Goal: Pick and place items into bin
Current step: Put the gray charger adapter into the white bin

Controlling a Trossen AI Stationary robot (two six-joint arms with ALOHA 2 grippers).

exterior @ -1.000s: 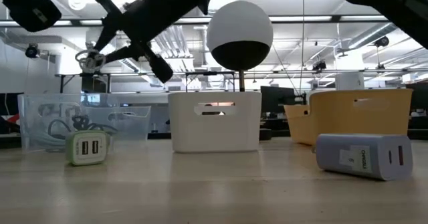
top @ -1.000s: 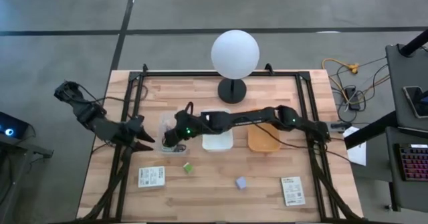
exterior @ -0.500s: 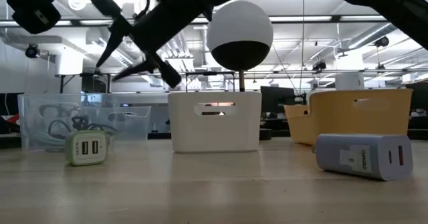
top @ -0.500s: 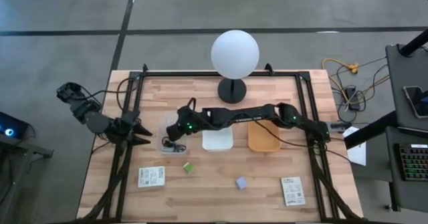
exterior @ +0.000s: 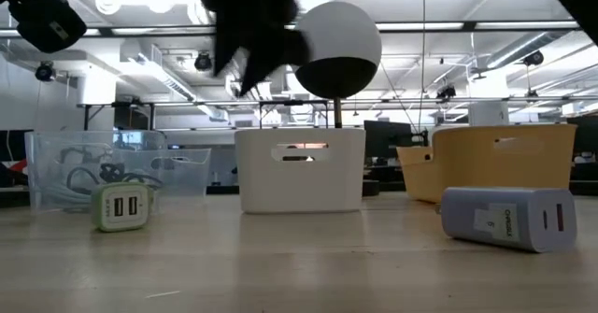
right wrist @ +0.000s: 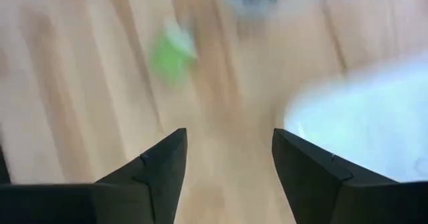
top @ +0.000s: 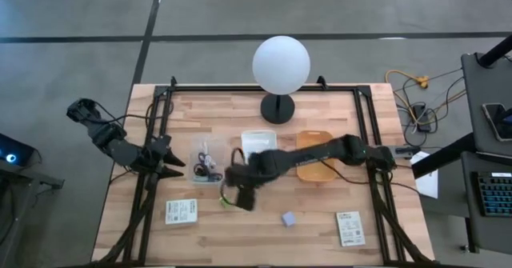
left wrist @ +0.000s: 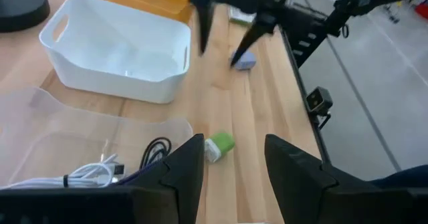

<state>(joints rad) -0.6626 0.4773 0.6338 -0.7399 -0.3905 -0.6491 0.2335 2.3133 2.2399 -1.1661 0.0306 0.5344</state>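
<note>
A small green item (top: 225,201) lies on the wooden table near its middle; it also shows in the low view (exterior: 121,206) and the left wrist view (left wrist: 219,144). My right gripper (top: 238,197) hangs open just above and beside it, fingers pointing down, touching nothing; its wrist view is blurred (right wrist: 227,150). Cables (top: 207,170) lie inside a clear bin (top: 196,152). A grey-blue adapter (top: 288,218) and two white packets (top: 182,211) (top: 350,228) lie flat near the front edge. My left gripper (top: 171,165) waits open at the table's left, beside the clear bin.
A white bin (top: 258,137) and an orange bin (top: 318,166) stand side by side mid-table, right of the clear bin. A lamp with a white globe (top: 281,64) stands at the far edge. Black frame rails (top: 160,116) run along both table sides.
My right gripper has opened, then swung from above the clear bin toward the table's near edge and a little to the right, rolling its wrist. It now hangs over the green item.
</note>
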